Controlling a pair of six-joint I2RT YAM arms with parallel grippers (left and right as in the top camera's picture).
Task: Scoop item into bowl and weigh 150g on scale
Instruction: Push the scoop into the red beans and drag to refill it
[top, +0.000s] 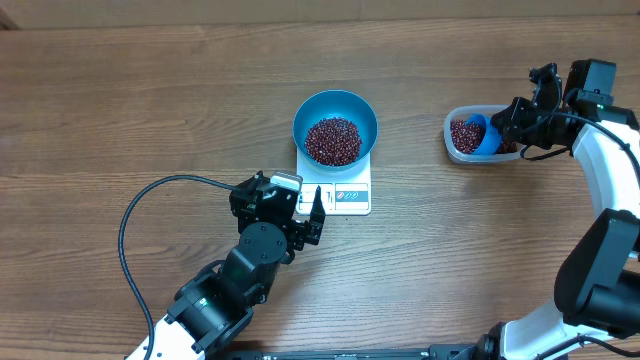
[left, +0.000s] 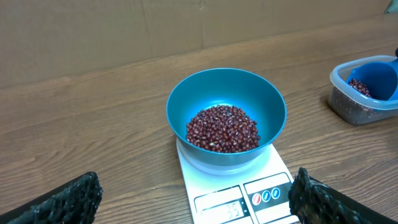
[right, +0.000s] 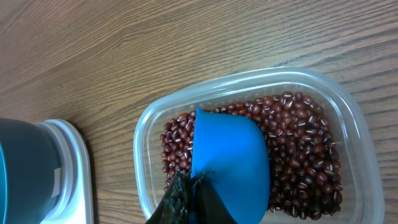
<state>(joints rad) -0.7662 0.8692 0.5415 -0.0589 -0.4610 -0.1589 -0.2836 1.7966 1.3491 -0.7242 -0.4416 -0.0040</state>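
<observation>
Loading the scoop (right: 230, 155), clamped in my right gripper (right: 189, 190), from the tub (right: 354, 124) right of the scale (top: 345, 195), I would take few beans (right: 305, 143); left gripper (top: 308, 212) stands wide before it.

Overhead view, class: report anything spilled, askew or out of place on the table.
Nothing stands out: the beans lie only in the bowl, which sits on the scale, and in the tub. No strays show on the table.

The brown wood-grain table (top: 150, 100) looks matt; the round deep blue bowl (left: 268, 106) and white square scale (left: 261, 177) smooth plastic; the clear rectangular plastic tub (right: 146, 149) slightly glossy.
</observation>
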